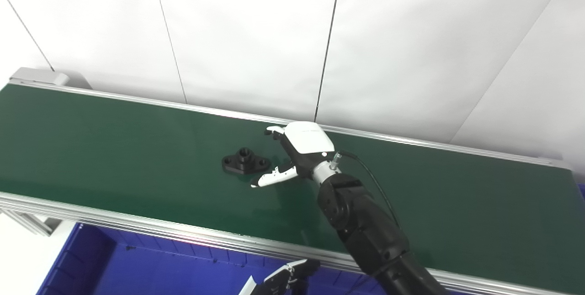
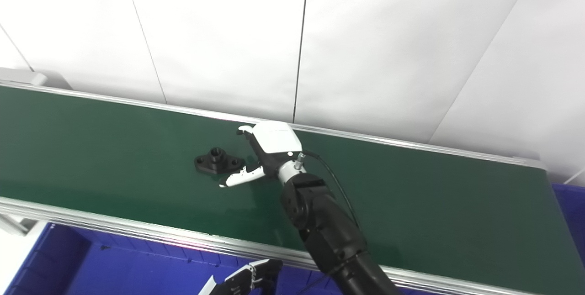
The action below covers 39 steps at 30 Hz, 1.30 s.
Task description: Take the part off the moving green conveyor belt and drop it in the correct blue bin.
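Note:
A black flanged part with a raised hub lies on the green conveyor belt, near its middle. My right hand is just to the right of the part, low over the belt and open. Its thumb reaches toward the part's near side and its fingers reach past the far side. It does not touch the part. The part also shows in the right eye view. My left hand is only partly visible at the bottom edge, over the blue bin.
The belt's aluminium rails run along the near and far sides. A corner of a second blue bin shows at the right end of the belt. A white panelled wall stands behind.

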Motion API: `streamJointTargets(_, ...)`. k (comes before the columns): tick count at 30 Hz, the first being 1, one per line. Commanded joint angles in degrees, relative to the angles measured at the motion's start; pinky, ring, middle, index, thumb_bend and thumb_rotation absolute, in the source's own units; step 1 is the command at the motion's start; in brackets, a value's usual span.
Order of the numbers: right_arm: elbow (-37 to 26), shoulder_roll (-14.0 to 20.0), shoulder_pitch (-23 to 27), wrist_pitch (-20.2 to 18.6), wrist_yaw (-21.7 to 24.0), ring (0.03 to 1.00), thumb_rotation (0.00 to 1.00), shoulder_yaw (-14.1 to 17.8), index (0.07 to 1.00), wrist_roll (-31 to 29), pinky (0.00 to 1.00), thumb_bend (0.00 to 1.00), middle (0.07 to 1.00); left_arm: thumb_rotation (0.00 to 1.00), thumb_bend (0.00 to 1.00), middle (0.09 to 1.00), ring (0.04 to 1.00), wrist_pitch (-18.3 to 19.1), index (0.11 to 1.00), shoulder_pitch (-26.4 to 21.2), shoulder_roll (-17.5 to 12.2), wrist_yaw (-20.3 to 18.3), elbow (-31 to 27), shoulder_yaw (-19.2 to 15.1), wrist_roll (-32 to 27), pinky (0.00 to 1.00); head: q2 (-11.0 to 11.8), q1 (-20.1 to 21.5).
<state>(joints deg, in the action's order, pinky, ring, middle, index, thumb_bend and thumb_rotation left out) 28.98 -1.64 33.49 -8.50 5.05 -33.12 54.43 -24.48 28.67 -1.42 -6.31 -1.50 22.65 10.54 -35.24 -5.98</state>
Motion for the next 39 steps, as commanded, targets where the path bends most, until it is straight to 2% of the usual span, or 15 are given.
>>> streamJointTargets(1, -0.19, -0.17, 2.34, -0.72, -1.98, 0.675, 0.64, 1.27, 0.834, -1.06, 0.51, 0.89, 0.785, 0.61, 0.85, 0.835, 0.836, -2.14, 0.81, 0.8, 0.31, 0.27, -1.95, 1.11, 0.39, 0.77, 0.11, 0.0)
streamJointTargets(3, 0.28, 0.04, 2.41, -1.25, -1.92, 0.657, 0.65, 2.22, 0.839, -2.16, 0.5, 0.88, 0.783, 0.62, 0.85, 0.835, 0.835, -1.92, 0.812, 1.02, 0.27, 0.33, -2.14, 1.03, 0.45, 0.76, 0.1, 0.02)
streamJointTargets(6, 0.96, 0.21, 1.84, -0.67, -3.72, 0.593, 0.61, 3.27, 0.821, -3.33, 0.42, 0.87, 0.746, 0.61, 0.85, 0.829, 0.827, -1.55, 0.807, 1.32, 0.17, 0.18, -2.6, 1.14, 0.06, 0.76, 0.11, -0.26)
streamJointTargets(8, 0.66, 0.1, 1.36, -0.6, -4.47, 0.519, 0.61, 2.98, 0.804, -3.04, 0.36, 0.85, 0.711, 0.6, 0.85, 0.829, 0.827, -1.54, 0.805, 1.39, 0.11, 0.07, -2.72, 1.28, -0.12, 0.75, -0.05, -0.41)
streamJointTargets(11, 0.18, -0.45, 0.88, -0.76, -4.88, 0.46, 0.62, 2.12, 0.8, -2.71, 0.32, 0.85, 0.667, 0.61, 0.85, 0.829, 0.829, -1.69, 0.804, 1.46, 0.01, 0.16, -2.92, 1.39, 0.32, 0.75, -0.05, -0.44)
streamJointTargets(19, 0.22, -1.18, -0.35, -0.56, -5.23, 0.48, 0.62, -2.76, 0.805, -0.01, 0.34, 0.85, 0.671, 0.6, 0.85, 0.83, 0.828, -1.72, 0.802, 1.52, 0.58, 0.45, -2.36, 1.88, 0.39, 0.75, 0.42, -1.05)
streamJointTargets(25, 0.76, -0.73, -1.71, -1.3, -4.15, 0.473, 0.61, -5.45, 0.803, 1.55, 0.33, 0.86, 0.689, 0.59, 0.85, 0.821, 0.819, -2.06, 0.797, 1.36, 1.34, 1.26, -2.5, 2.53, 0.87, 0.73, -0.2, -1.73)
streamJointTargets(30, 1.44, -0.7, -3.21, -0.97, -4.55, 0.432, 0.59, -6.41, 0.798, 1.88, 0.31, 0.86, 0.671, 0.59, 0.85, 0.82, 0.817, -0.81, 0.801, 1.81, 1.4, 1.2, -3.77, 2.86, 1.52, 0.74, -0.23, -1.84)
streamJointTargets(35, 4.67, -0.13, -3.03, -1.43, -6.91, 0.427, 0.55, -8.65, 0.784, 5.2, 0.3, 0.83, 0.671, 0.58, 0.83, 0.821, 0.821, -1.26, 0.805, 1.63, 1.31, 1.47, -3.23, 2.76, 2.12, 0.75, 0.18, -1.83)
streamJointTargets(39, 7.06, 0.43, -2.63, -1.17, -7.72, 0.406, 0.51, -8.04, 0.765, 4.77, 0.29, 0.81, 0.644, 0.6, 0.84, 0.819, 0.815, -0.97, 0.808, 1.49, 1.17, 1.52, -3.36, 2.73, 2.55, 0.74, 0.13, -1.89)
